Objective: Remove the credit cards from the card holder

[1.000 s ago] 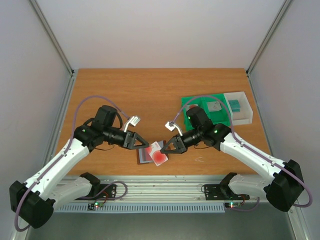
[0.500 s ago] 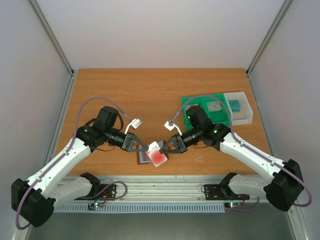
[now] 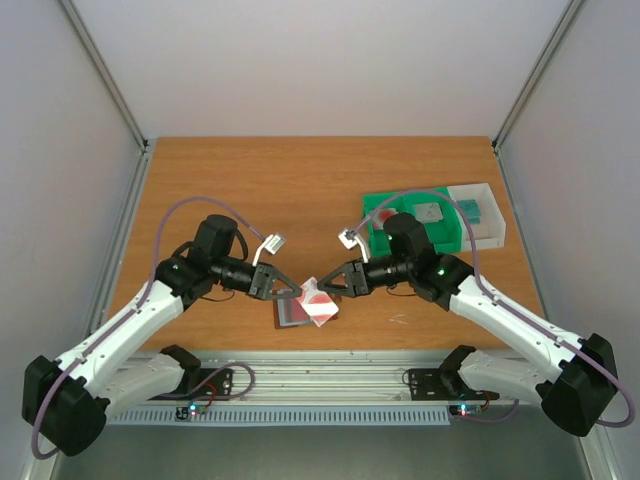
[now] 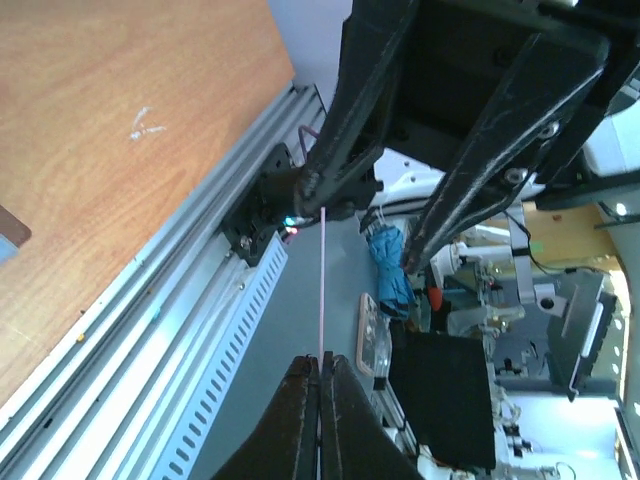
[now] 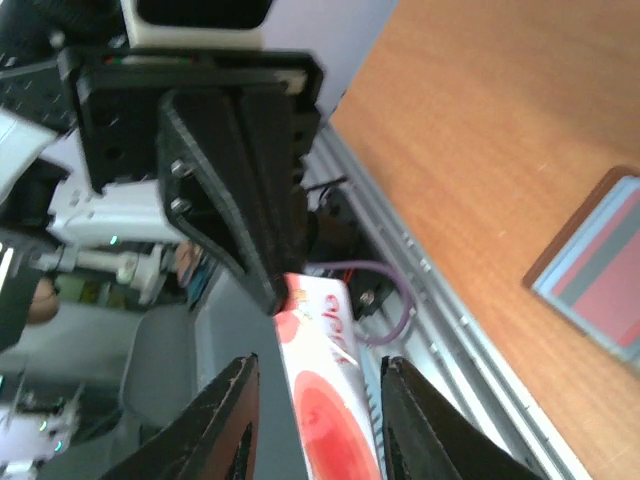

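Observation:
The pale pink credit card with a red round blot (image 3: 320, 305) hangs well above the table, between the two grippers. My left gripper (image 3: 293, 289) is shut on its upper corner. In the left wrist view the card (image 4: 322, 290) shows edge-on as a thin pink line running out from the left gripper (image 4: 320, 362). My right gripper (image 5: 320, 362) is open; the card (image 5: 325, 420) sits between its fingers with a gap on each side. The brown card holder (image 3: 288, 313) lies open on the table beneath. Its blue-grey pocket (image 5: 600, 262) shows grey and red card faces.
A green bin (image 3: 400, 207) with a grey card (image 3: 428, 212) stands at the back right. Beside it a white bin (image 3: 487, 232) holds a teal card (image 3: 468, 208). The table's near edge and metal rail (image 3: 320, 375) run just below the card holder.
The left gripper has shut on the pink card. The right gripper, which held the card, has opened and let go. The card has tilted and shifted slightly.

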Controlling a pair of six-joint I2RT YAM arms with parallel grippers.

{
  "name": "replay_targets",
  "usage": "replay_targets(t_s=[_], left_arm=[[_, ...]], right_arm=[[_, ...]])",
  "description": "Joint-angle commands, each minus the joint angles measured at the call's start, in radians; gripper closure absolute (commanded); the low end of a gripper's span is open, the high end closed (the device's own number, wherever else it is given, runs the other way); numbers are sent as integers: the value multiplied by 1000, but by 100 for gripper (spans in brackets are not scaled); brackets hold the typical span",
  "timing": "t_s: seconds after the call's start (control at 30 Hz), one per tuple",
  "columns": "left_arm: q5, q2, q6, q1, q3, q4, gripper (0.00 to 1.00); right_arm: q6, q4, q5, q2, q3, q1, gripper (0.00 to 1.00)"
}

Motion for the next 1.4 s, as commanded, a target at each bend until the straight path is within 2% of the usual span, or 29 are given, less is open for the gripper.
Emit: replay_targets(t_s=[0.0, 0.1, 0.23, 0.47, 0.57, 0.73, 0.97, 1.1, 1.17, 1.33, 1.37], left_arm=[[-120, -29, -98, -2, -2, 127, 99], [-219, -35, -140, -2, 0, 143, 99], [-344, -47, -218, -2, -13, 223, 100], [-457, -73, -416, -2, -90, 449, 99], [-481, -70, -517, -2, -129, 586, 100], [-548, -91, -591, -2, -167, 669, 100], [-624, -141, -683, -3, -247, 756, 100], [-626, -156, -687, -3, -257, 758, 99], [-623, -158, -688, -3, -255, 754, 100], [-609, -163, -691, -3, -262, 769, 99], [-609, -167, -690, -3, -262, 769, 95]], right_arm=[[225, 164, 167, -44, -75, 4, 61], [391, 338, 258, -71, -173, 4, 56], [579, 570, 343, -93, -293, 5, 39], [656, 677, 382, -92, -328, 4, 34], [681, 731, 378, -81, -328, 5, 40], [714, 805, 376, -61, -336, 5, 61], [743, 845, 382, -33, -342, 5, 71], [763, 877, 388, -20, -355, 6, 85], [753, 891, 378, -9, -354, 5, 97], [758, 915, 381, -8, -380, 5, 99], [756, 914, 381, -9, -383, 5, 99]])
